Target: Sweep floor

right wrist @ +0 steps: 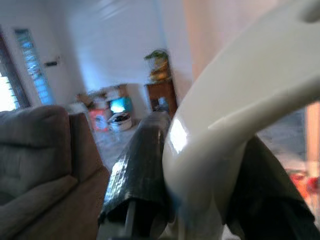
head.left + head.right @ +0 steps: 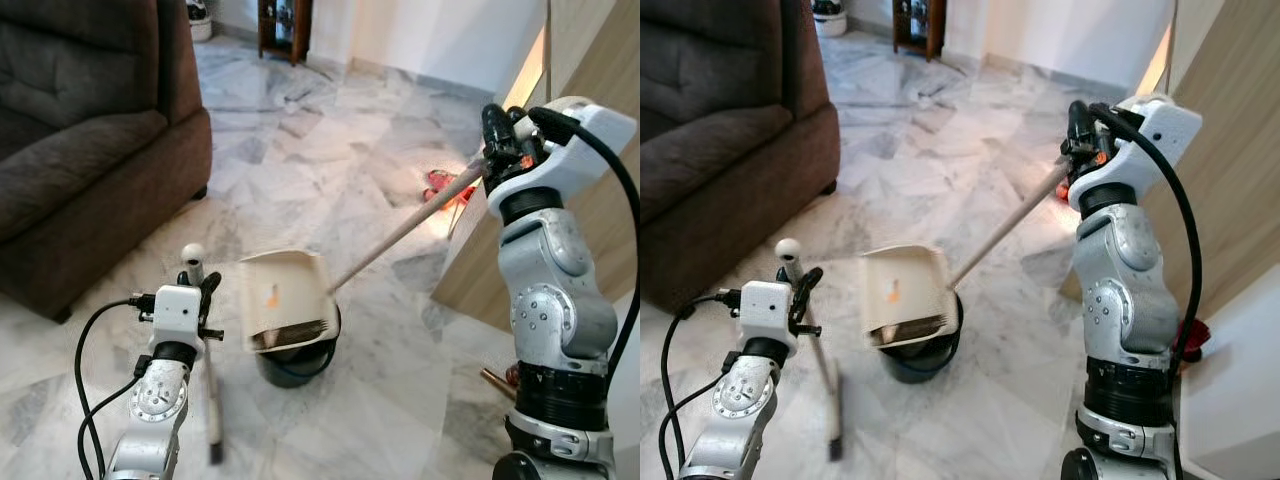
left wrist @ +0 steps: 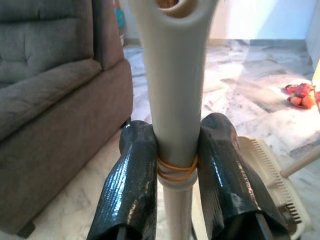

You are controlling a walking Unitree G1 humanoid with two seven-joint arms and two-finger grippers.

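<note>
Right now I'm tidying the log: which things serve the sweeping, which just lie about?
Job:
- dustpan tipped over the black bin, right tool on its handle
- broom, in the left tool

Lying about:
- sofa
- red items
- wooden cabinet

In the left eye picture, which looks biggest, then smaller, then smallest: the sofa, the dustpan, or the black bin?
1. sofa
2. dustpan
3. black bin, partly hidden beneath the dustpan, so its rank is unsure

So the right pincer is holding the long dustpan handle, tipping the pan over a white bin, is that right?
Not quite: the bin is black, as the left eye view shows. The rest holds: the right pincer grips the long handle, and the dustpan is tipped over the bin.
</note>
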